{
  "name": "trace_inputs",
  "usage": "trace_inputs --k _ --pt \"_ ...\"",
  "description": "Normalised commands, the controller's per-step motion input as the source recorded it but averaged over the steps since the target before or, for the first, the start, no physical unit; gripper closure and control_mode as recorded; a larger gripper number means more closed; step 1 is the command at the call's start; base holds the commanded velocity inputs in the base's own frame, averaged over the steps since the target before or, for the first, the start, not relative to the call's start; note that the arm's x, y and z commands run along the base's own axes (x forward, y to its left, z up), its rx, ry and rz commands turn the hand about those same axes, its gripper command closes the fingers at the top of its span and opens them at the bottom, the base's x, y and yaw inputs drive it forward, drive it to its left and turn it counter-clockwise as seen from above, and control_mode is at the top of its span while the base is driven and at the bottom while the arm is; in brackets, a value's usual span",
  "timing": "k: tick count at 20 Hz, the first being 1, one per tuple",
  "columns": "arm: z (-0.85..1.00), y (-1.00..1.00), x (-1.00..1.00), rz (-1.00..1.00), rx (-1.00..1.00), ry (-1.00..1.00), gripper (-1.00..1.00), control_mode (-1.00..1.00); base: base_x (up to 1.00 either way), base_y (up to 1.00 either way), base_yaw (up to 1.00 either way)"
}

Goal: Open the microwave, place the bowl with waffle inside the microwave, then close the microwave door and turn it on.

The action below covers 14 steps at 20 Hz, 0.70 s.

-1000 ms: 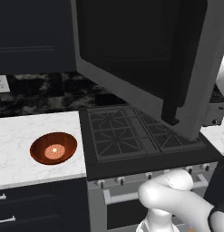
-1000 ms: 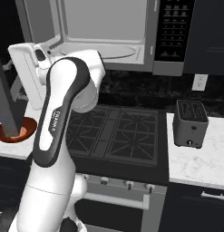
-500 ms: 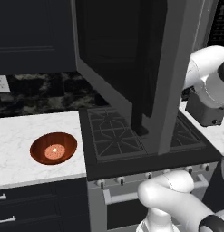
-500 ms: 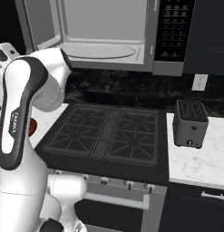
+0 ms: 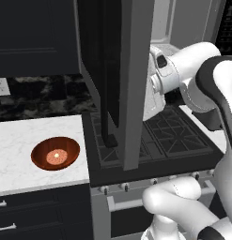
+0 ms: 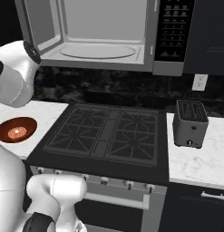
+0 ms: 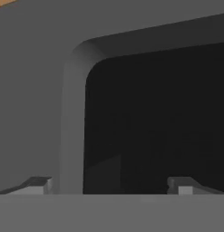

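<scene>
You are seeing the microwave door standing wide open over the stove, exposing the microwave cavity. The fingers are spread apart, holding nothing, facing the door's window. The bowl with the waffle is sitting on the bench.

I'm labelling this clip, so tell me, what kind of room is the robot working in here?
A home-style kitchen, rendered. A gas stove sits between white marble counters, an open microwave hangs above it, and a toaster stands to the right.
</scene>
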Motion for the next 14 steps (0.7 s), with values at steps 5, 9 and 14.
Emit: trace_inputs --k 5,9,14 --pt "-0.01 -0.44 0.0 -0.3 -0.07 -0.03 -1.0 -1.0 0.0 0.0 0.0" --pt "-0.04 -1.0 0.05 -0.35 0.04 0.0 -1.0 -1.0 0.0 0.0 0.0" --pt "-0.12 -0.95 0.26 -0.21 0.16 0.0 -1.0 -1.0 0.0 0.0 0.0"
